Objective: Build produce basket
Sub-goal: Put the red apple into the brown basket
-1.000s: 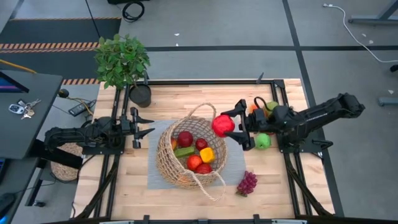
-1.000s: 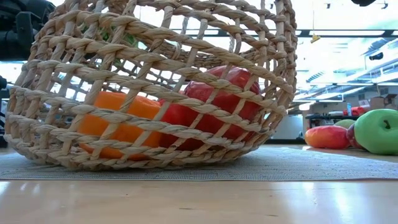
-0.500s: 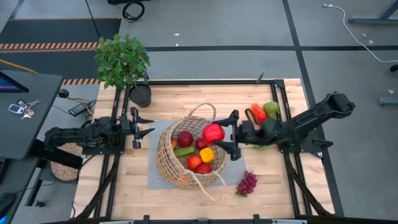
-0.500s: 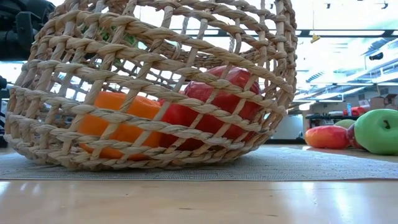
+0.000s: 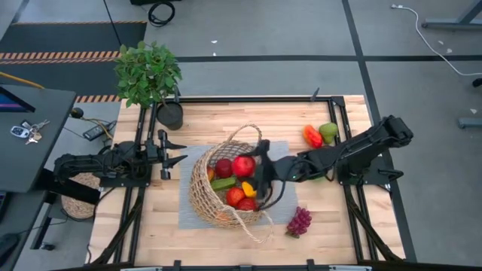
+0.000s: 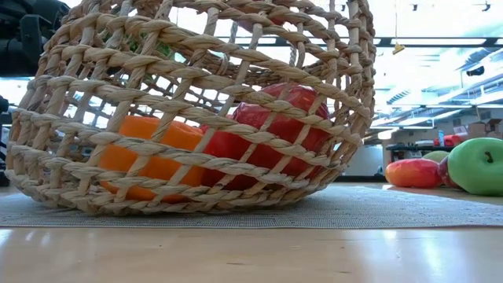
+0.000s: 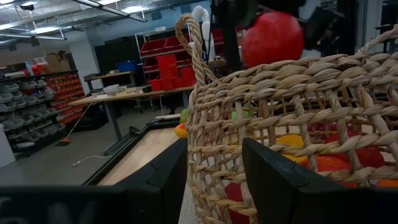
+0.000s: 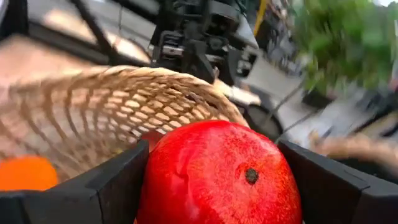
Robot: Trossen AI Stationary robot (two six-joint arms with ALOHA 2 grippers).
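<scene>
The tan wicker basket lies tilted on a grey mat, with several fruits and peppers inside it. It also fills the low view and the left wrist view. My right gripper is shut on a red apple over the basket's opening. My left gripper is open and empty, just left of the basket. A red pepper and a green fruit lie at the far right. Purple grapes lie near the mat's right corner. My right gripper pinches the red apple between its two fingers, one on each of two opposite sides. The fingers reach in roughly level from the table's right. The apple is lifted clear above the basket's rim in the left wrist view.
A leafy potted plant in a black pot stands at the table's far left corner. In the low view a green apple and a red fruit lie on the table right of the basket.
My right gripper has carried the red apple toward the table's left, from beside the basket's right rim to over its opening, still shut on it. The green apple it stood over is now hidden under the arm in the high view.
</scene>
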